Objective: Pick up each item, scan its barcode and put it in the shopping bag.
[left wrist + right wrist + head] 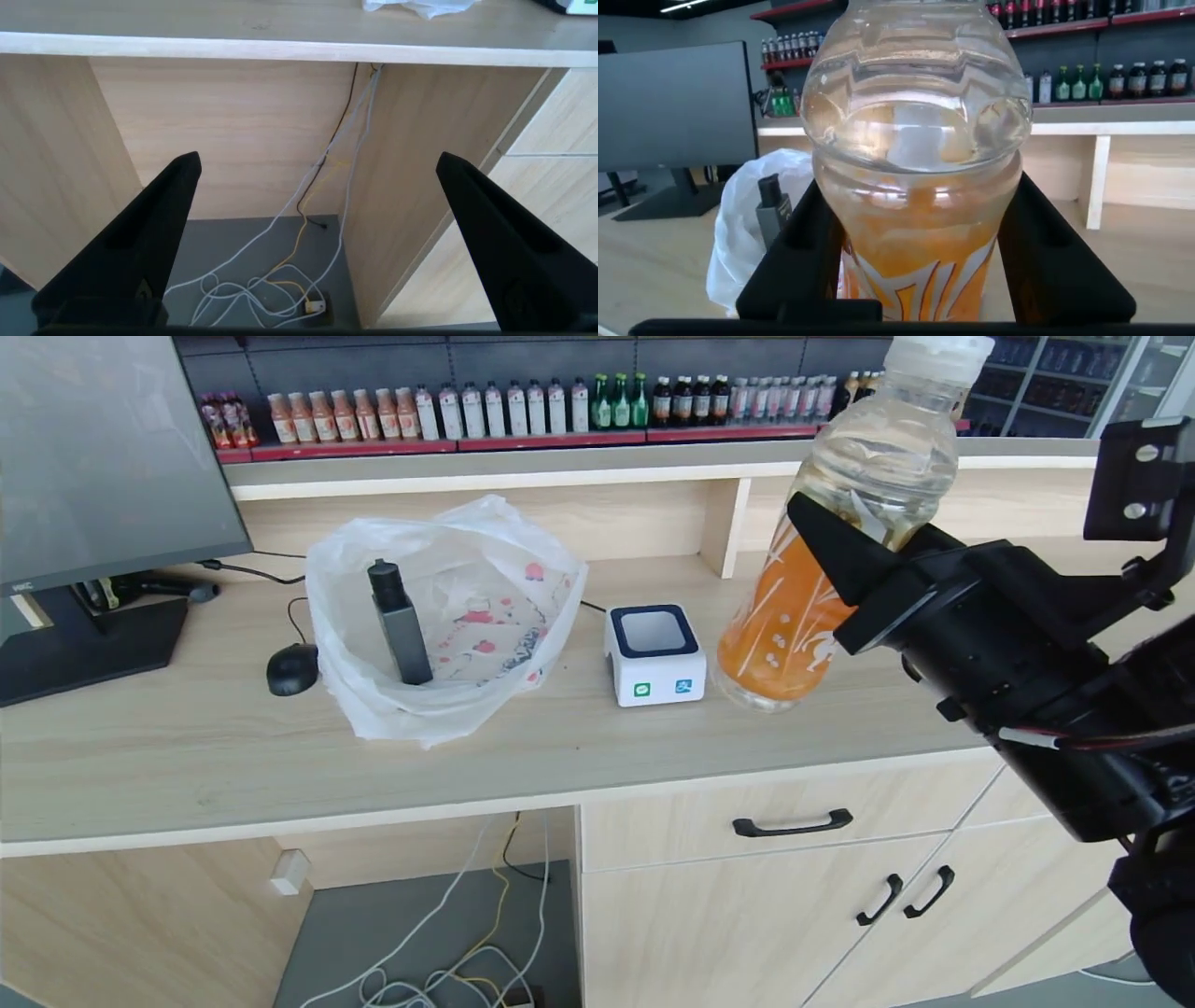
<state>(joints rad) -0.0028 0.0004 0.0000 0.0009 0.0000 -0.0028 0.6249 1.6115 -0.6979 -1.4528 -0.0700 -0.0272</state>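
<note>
The left pincer [318, 163] is hanging just off the front edge of the pale wooden table [187, 747], its two black fingers spread wide and gripping nothing, and it is facing the open recess under the table where white and yellow cables [271, 285] are lying on the grey floor. The right pincer [845, 555] is pinching a clear plastic bottle with an orange label and a white cap [789, 635] around its middle, one black finger on each side. The bottle is tilting, cap uppermost, and in the head view its base is showing just right of the white box scanner with the dark-framed window [653, 658]; contact with the table cannot be judged. Left of the scanner, a translucent white plastic shopping bag [523, 644] is sitting open on the table, and a dark grey upright container [401, 625] is standing inside it. A black computer mouse [292, 669] is lying just beside the bag's left side. Farther left, a dark monitor [103, 448] is standing on its base. Behind the table, rows of bottles [523, 406] are lining a red-edged shelf.
</note>
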